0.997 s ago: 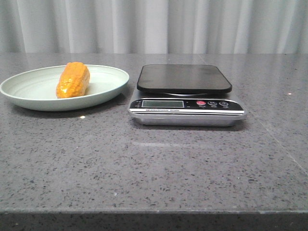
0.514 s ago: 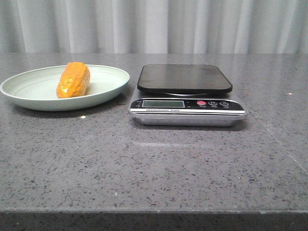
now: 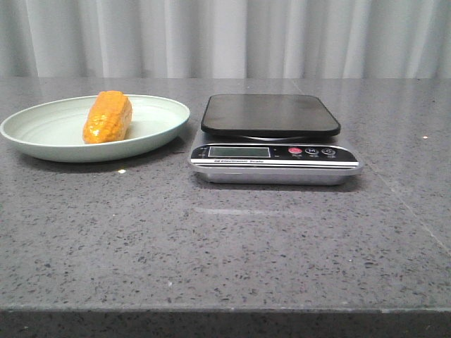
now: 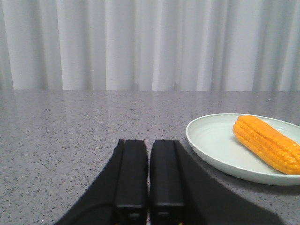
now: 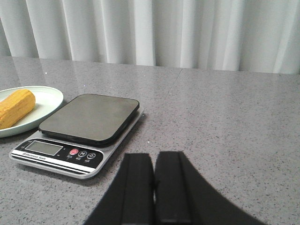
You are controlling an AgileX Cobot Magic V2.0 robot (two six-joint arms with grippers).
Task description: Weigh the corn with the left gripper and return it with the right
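The corn (image 3: 107,117), a stubby orange-yellow cob, lies on a pale green plate (image 3: 42,134) at the table's left. It also shows in the left wrist view (image 4: 268,144) and the right wrist view (image 5: 16,108). A kitchen scale (image 3: 273,139) with a bare black platform stands right of the plate. My left gripper (image 4: 149,143) is shut and empty, low over the table, apart from the plate (image 4: 211,140). My right gripper (image 5: 153,157) is shut and empty, near the scale (image 5: 84,126). Neither gripper shows in the front view.
The grey speckled table (image 3: 225,253) runs to its front edge at the bottom of the front view. A white curtain (image 3: 225,35) hangs behind the table. The scale's display and buttons (image 3: 310,151) face the front.
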